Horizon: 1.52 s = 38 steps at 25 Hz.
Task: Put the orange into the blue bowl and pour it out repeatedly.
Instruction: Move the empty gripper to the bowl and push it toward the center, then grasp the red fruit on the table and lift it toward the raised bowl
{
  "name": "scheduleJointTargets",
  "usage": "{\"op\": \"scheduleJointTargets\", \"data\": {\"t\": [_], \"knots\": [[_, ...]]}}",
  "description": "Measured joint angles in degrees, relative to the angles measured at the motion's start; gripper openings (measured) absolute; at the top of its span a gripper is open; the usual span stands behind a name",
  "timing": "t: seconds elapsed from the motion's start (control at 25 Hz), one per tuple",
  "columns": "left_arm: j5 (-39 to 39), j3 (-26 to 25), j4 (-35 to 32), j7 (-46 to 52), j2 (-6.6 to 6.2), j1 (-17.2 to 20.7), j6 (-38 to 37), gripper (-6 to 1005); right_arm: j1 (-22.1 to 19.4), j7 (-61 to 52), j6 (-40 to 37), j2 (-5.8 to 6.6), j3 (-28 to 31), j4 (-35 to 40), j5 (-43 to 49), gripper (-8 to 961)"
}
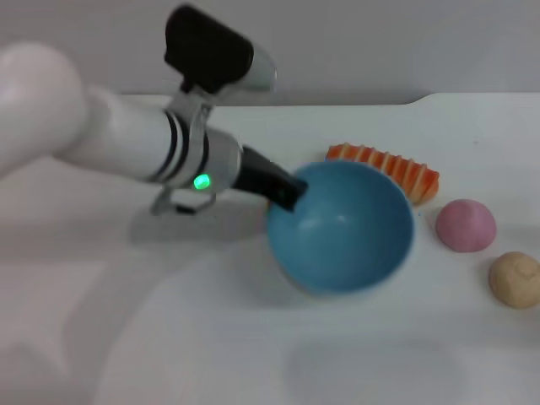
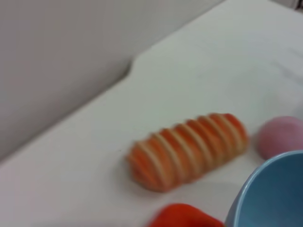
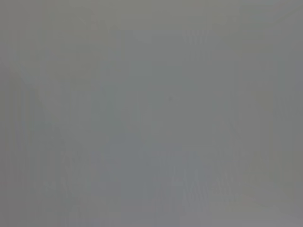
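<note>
The left gripper (image 1: 285, 192) reaches in from the left side of the white desk (image 1: 211, 337). Its dark fingers are closed on the far-left rim of the blue bowl (image 1: 342, 228). The bowl is tipped, so its open mouth faces up and toward the robot. Nothing can be seen inside the bowl.

In the left wrist view, a bit of the orange (image 2: 184, 216) shows as a red-orange shape at the edge of the picture. It sits just beside the bowl's rim (image 2: 265, 194) and near the striped bread loaf (image 2: 187, 150). The head view does not show the orange, so I cannot tell if it rests on the desk or not.

The striped bread loaf (image 1: 388, 169) lies just behind the bowl, toward the far edge of the desk. A pink ball (image 1: 465, 225) sits to the right of the bowl, near it but not touching. A tan ball (image 1: 515, 279) sits close to the right edge of the desk, just past the pink ball.

The right gripper cannot be seen. Its wrist view shows only plain grey.
</note>
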<state>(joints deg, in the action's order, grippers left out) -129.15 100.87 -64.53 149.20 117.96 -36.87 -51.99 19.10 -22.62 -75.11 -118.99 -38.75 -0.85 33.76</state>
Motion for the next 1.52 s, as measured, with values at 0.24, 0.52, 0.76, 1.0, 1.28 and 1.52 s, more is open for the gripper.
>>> {"op": "scheduleJointTargets", "data": {"t": [0.24,0.52,0.76,1.0,1.28,1.52], "knots": [[-10.31,-8.98,-1.95,0.06,-0.01,-3.40,-8.23,-1,-0.44,-7.70,2.81,0.57,-0.77,2.68,1.93,659],[-12.66,-19.16,-4.83,-0.41,-0.13,-3.16,-13.47,-1,-0.96,-28.59,12.27,0.70,-0.81,16.62,24.57,656],[-12.52,-23.27,-5.26,-1.34,-0.26,-3.33,-15.10,-1,1.43,-48.07,13.68,0.69,-0.81,27.89,46.75,652],[-12.42,-26.81,-5.41,-1.89,-0.28,-3.23,-14.84,0,9.09,-61.74,13.65,0.59,-1.70,31.76,67.61,649],[-12.75,-30.08,-5.00,-2.00,-0.28,-3.26,-13.47,-1,15.16,-67.51,13.97,0.40,-11.18,30.62,70.79,646],[-12.92,-29.76,-4.22,-1.99,-0.25,-3.17,-11.73,0,18.63,-70.48,15.18,0.19,-18.15,29.88,70.88,642]]}}
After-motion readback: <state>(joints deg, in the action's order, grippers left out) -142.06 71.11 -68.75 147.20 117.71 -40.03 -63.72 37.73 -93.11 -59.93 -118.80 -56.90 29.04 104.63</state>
